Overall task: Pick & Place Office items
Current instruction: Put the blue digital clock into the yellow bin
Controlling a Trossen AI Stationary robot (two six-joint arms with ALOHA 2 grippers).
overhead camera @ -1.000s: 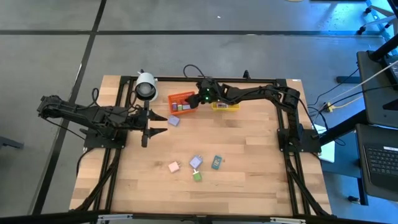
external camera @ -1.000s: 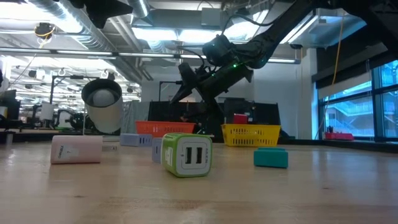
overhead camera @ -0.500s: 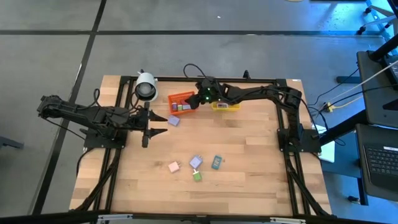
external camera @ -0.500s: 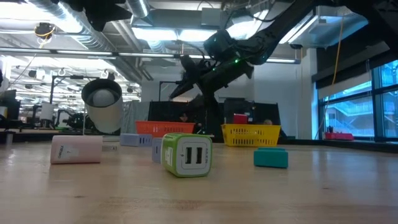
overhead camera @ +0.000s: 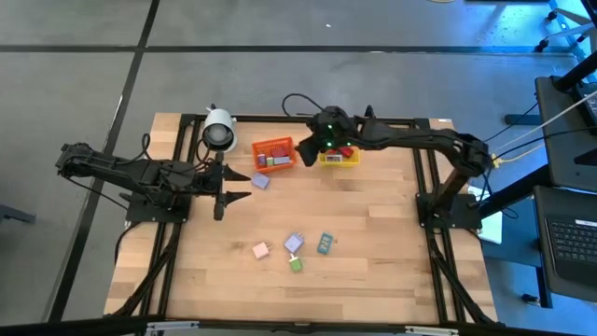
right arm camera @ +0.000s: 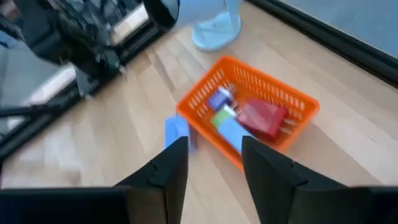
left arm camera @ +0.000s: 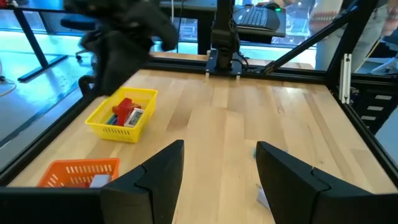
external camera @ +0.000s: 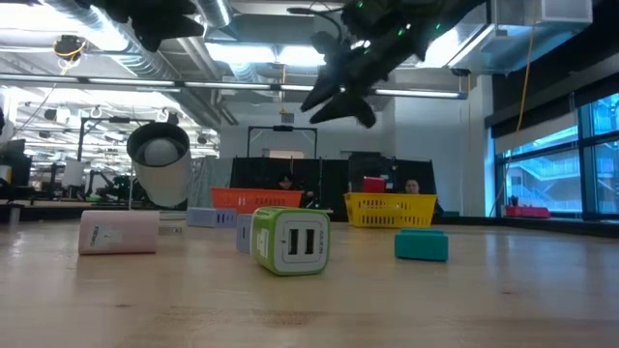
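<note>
right gripper (overhead camera: 312,152) released, upper centre by orange bin (overhead camera: 273,154) | left gripper (overhead camera: 244,186) spread, idle | next: centre jaws over 1 block before descending

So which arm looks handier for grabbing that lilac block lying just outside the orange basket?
Probably the left. Its open left gripper hovers beside the lilac block, while the right gripper, also open, is raised above the orange basket.

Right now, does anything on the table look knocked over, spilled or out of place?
Nothing looks spilled or damaged. Both bins sit upright with items inside. A lilac block lies just outside the orange bin, and four more blocks remain scattered mid-table, unsorted rather than odd.
</note>
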